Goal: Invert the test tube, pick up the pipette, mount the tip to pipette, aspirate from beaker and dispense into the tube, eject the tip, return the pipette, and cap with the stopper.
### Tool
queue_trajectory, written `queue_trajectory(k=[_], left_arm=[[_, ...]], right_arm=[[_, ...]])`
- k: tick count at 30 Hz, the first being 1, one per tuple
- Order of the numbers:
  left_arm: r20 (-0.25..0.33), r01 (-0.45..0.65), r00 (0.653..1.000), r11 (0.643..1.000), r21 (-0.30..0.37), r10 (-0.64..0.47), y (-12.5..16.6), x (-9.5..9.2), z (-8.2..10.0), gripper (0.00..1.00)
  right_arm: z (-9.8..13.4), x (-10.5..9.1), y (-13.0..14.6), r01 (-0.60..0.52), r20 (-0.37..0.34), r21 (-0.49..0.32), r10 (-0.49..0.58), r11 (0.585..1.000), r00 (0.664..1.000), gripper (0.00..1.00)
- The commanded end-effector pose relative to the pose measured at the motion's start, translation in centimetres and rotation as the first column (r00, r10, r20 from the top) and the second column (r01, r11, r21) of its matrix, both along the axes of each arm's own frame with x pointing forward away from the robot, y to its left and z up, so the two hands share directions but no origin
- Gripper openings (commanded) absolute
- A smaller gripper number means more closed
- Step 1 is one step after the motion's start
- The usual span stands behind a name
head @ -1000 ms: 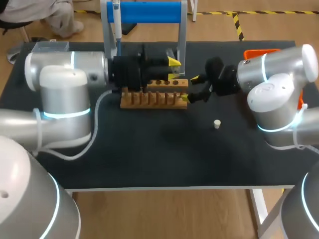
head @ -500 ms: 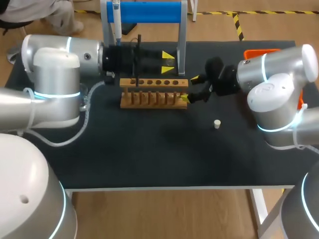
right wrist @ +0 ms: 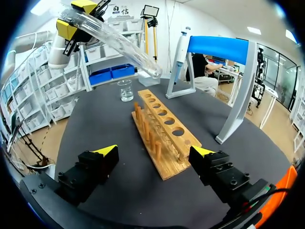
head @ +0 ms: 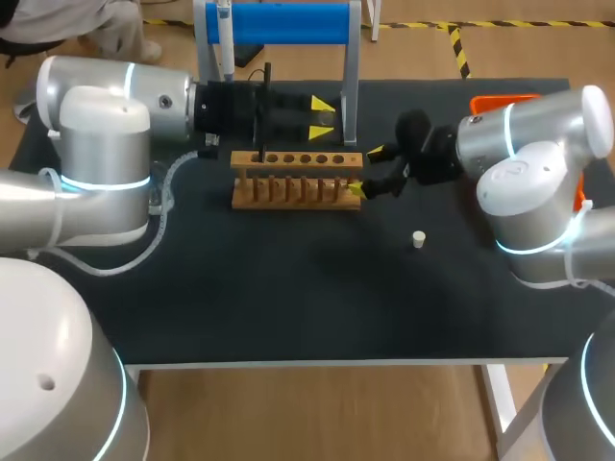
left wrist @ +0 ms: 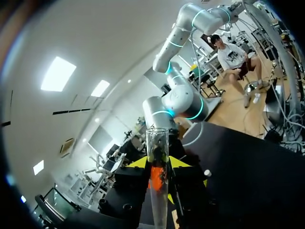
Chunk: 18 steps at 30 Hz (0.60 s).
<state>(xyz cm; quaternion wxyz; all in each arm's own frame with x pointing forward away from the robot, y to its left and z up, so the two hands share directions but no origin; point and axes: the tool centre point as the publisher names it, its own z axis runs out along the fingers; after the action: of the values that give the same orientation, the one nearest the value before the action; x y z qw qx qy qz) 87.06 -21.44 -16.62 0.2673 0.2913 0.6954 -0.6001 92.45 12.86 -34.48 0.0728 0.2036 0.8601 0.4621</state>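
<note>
My left gripper (head: 322, 117) hovers behind the wooden rack (head: 296, 178), shut on a clear test tube (left wrist: 157, 143) that sticks out past its yellow tips. From the right wrist the test tube (right wrist: 116, 43) slants down from the left gripper (right wrist: 81, 14) toward the rack (right wrist: 162, 131), above it and apart from it. My right gripper (head: 366, 170) stands open at the rack's right end, one finger on each side, touching nothing. The pipette (head: 223, 38) hangs on the blue stand (head: 288, 24). A white stopper (head: 418, 239) lies on the mat right of the rack.
A small glass beaker (right wrist: 126, 90) stands beyond the rack's far end, near the stand's foot. An orange object (head: 504, 99) sits at the back right corner, partly behind my right arm. Dark open mat (head: 288, 288) stretches in front of the rack.
My left arm has drawn back a little from the rack with the tube, its elbow swinging left. The right arm and the stopper have stayed put.
</note>
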Motion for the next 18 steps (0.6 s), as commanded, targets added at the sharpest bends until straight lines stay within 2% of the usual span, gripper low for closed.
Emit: queue_trajectory(k=[1, 3, 5, 6, 9, 11, 13, 15, 17, 18], left_arm=[[-0.001, 0.004, 1.000, 1.000, 0.003, -0.004, 0.1, 0.1, 0.1, 0.00], [-0.090, -0.033, 0.995, 0.999, 0.001, 0.033, 0.7, 1.0, 0.0, 0.00], [-0.182, -0.061, 0.982, 0.997, -0.039, 0.053, 1.3, 1.9, 0.0, 0.00], [-0.211, -0.078, 0.975, 0.997, -0.021, 0.072, 1.4, 2.2, -0.1, 0.00], [-0.279, -0.105, 0.955, 0.994, 0.002, 0.101, 1.8, 3.3, 0.0, 0.00], [-0.295, -0.122, 0.947, 0.992, 0.021, 0.123, 1.8, 3.7, 0.1, 0.00], [-0.344, -0.156, 0.925, 0.987, 0.037, 0.159, 2.0, 4.3, 0.0, 0.00], [-0.370, -0.177, 0.911, 0.983, 0.055, 0.184, 2.1, 4.8, -0.1, 0.00], [-0.404, -0.196, 0.893, 0.979, 0.046, 0.198, 2.1, 5.3, -0.3, 0.00], [-0.436, -0.221, 0.872, 0.974, 0.054, 0.222, 2.1, 5.5, -0.4, 0.00]], right_arm=[[0.0, 0.0, 0.0, 0.000, 0.000, 0.001, 0.000, 1.000, 1.000, 1.00], [0.0, 0.0, 0.0, 0.000, 0.000, 0.001, 0.000, 1.000, 1.000, 1.00], [0.0, 0.0, 0.0, 0.000, 0.000, 0.001, 0.000, 1.000, 1.000, 1.00], [0.0, 0.0, 0.0, 0.000, 0.000, 0.001, 0.000, 1.000, 1.000, 1.00], [0.0, 0.0, 0.0, 0.000, 0.000, 0.001, 0.000, 1.000, 1.000, 1.00], [0.0, 0.0, 0.0, 0.000, 0.000, 0.001, 0.000, 1.000, 1.000, 1.00], [0.0, 0.0, 0.0, 0.000, 0.000, 0.001, 0.000, 1.000, 1.000, 1.00], [0.0, 0.0, 0.0, 0.000, 0.000, 0.001, 0.000, 1.000, 1.000, 1.00], [0.0, 0.0, 0.0, 0.000, 0.000, 0.001, 0.000, 1.000, 1.000, 1.00], [0.0, 0.0, 0.0, 0.000, 0.000, 0.001, 0.000, 1.000, 1.000, 1.00]])
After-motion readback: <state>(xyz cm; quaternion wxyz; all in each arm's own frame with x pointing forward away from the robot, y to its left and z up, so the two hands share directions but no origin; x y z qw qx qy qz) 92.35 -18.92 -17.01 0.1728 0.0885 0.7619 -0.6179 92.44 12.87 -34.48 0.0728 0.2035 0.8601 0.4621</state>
